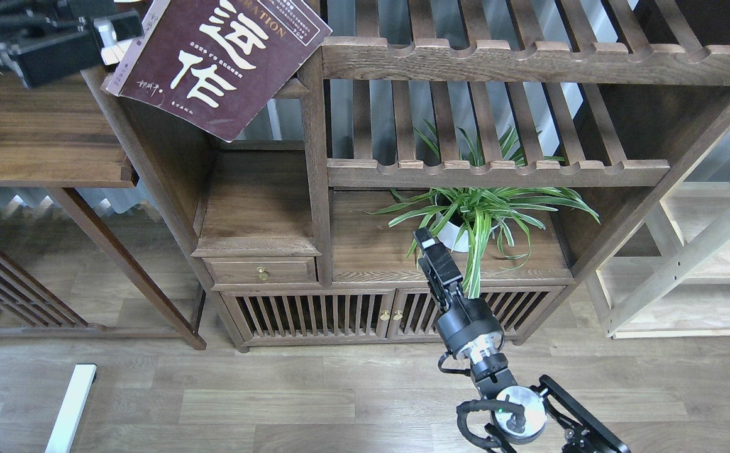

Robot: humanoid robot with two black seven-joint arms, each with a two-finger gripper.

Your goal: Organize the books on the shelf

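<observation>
A large maroon-brown book (220, 60) with cream Chinese characters lies tilted on an upper shelf (286, 89) of the dark bookcase, its lower corner hanging over the front edge. A sliver of a pale book (110, 58) shows at its left. My left gripper (110, 30) comes in at the top left, blurred, close to the maroon book's left edge; its fingers cannot be told apart. My right gripper (424, 238) is raised in front of the plant shelf, empty, seen side-on.
A potted spider plant (471, 220) stands under two slatted racks (497, 173). A solid dark board (38, 138) sits at the left, a small compartment (258, 207) with a drawer (261, 272) below the book. A pale wood frame (685, 258) is at the right.
</observation>
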